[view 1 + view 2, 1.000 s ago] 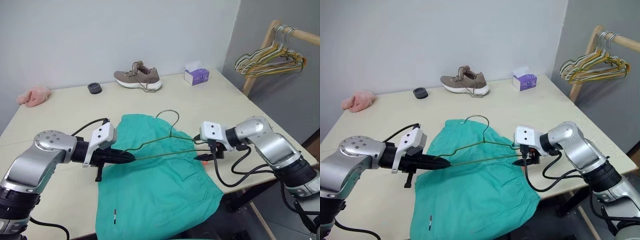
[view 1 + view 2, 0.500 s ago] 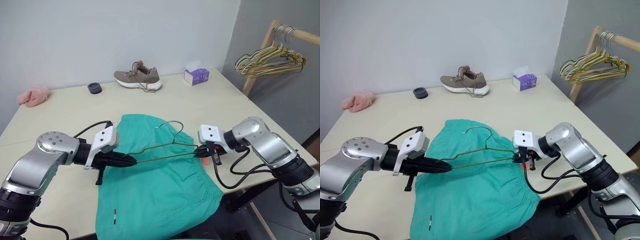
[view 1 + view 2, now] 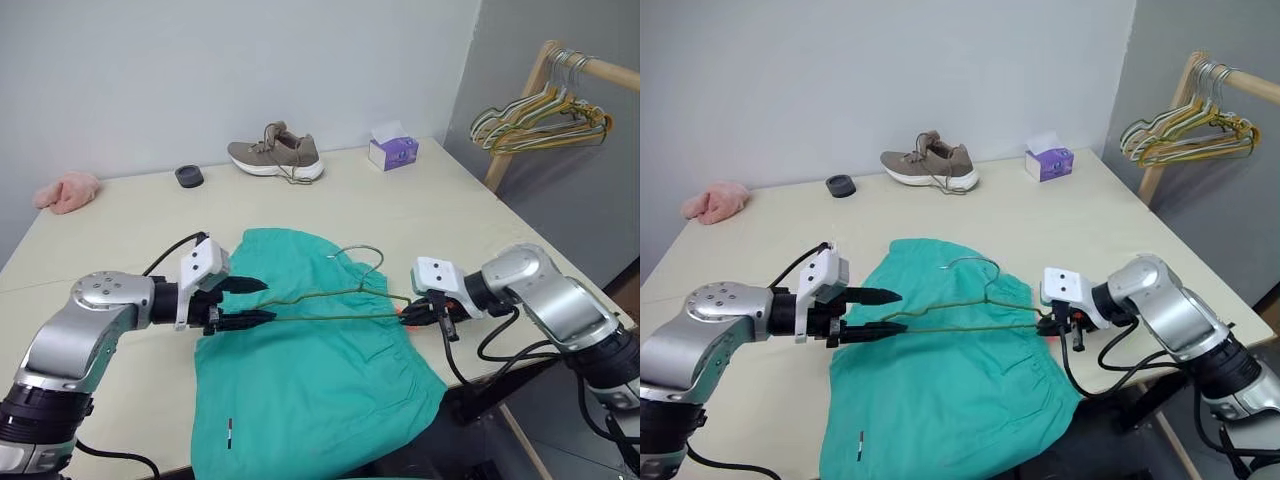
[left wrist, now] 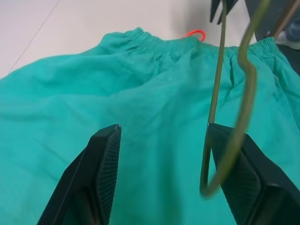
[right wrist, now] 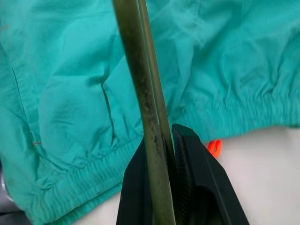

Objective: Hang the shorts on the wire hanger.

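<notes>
The teal shorts (image 3: 310,385) lie flat on the table, waistband toward my right, with the orange drawcord (image 5: 214,147) poking out at the band. Just above the fabric the olive wire hanger (image 3: 330,319) is held level, hook (image 3: 362,255) toward the far side. My right gripper (image 3: 413,313) is shut on the hanger's right end, and the wire (image 5: 147,108) is pinched between its fingers. At the hanger's left end my left gripper (image 3: 266,301) stands open. The wire's bent corner (image 4: 225,159) lies against the inside of one finger (image 4: 243,173).
At the back of the table are a brown shoe (image 3: 275,155), a purple tissue box (image 3: 392,151), a black round object (image 3: 189,176) and a pink cloth (image 3: 67,190). A wooden rack (image 3: 520,110) with bunched hangers (image 3: 545,112) stands at the right. The shorts overhang the table's near edge.
My right gripper closed on the hanger's right end and drew it to the right. My left gripper then opened, letting go of the left end.
</notes>
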